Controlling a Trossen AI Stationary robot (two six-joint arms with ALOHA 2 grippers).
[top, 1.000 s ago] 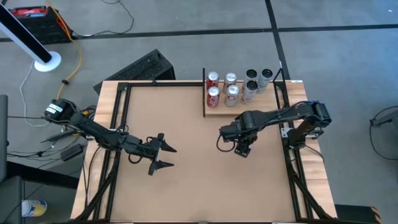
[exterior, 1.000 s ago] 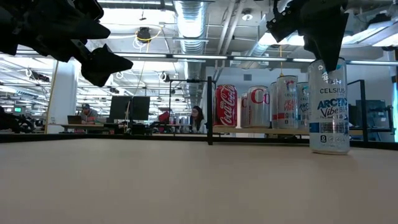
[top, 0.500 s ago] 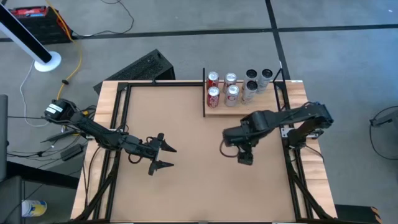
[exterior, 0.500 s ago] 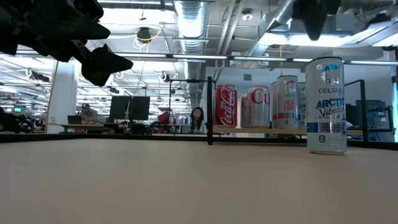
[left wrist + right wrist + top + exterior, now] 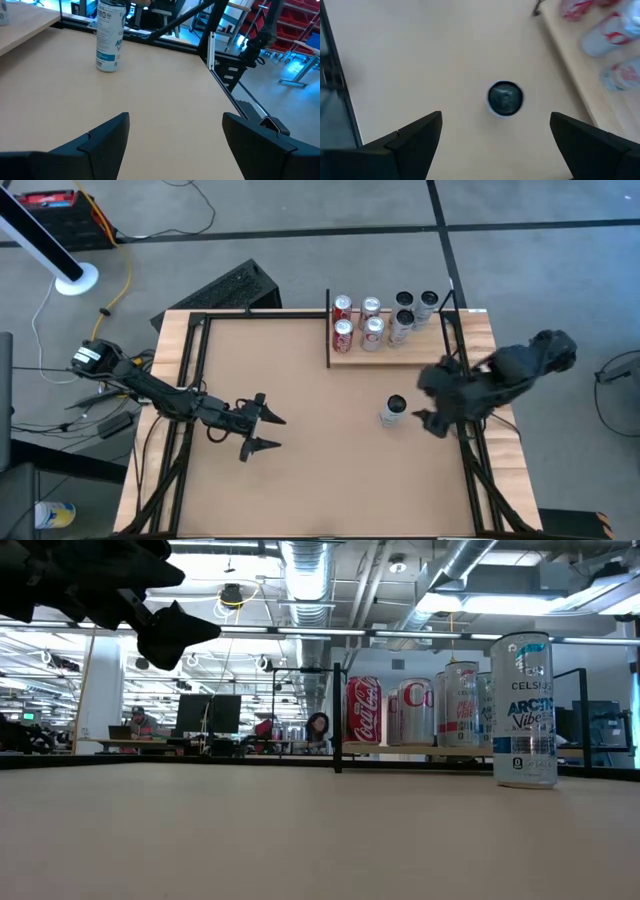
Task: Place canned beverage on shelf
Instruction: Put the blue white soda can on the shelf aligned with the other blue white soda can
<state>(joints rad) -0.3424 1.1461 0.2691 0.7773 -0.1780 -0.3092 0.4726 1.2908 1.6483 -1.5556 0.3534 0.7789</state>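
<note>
Retreating arm: right gripper (image 5: 432, 423) has lifted away toward 3 o'clock, fingers apart, empty.
Can (image 5: 392, 411): stands alone on table (image 5: 300, 470), short of shelf (image 5: 400, 356).
Left gripper (image 5: 262, 429): waiting, fingers apart.

The Celsius can (image 5: 527, 710), tall, slim, white with blue letters, stands upright on the table, free from my fingers. The pale wood shelf (image 5: 400, 357) lies near it at about 11 o'clock, already carrying several upright cans.

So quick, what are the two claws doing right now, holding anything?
Left gripper: open, holding nothing, over the table's left side.
Right gripper: open, holding nothing, beside the standing can.
</note>
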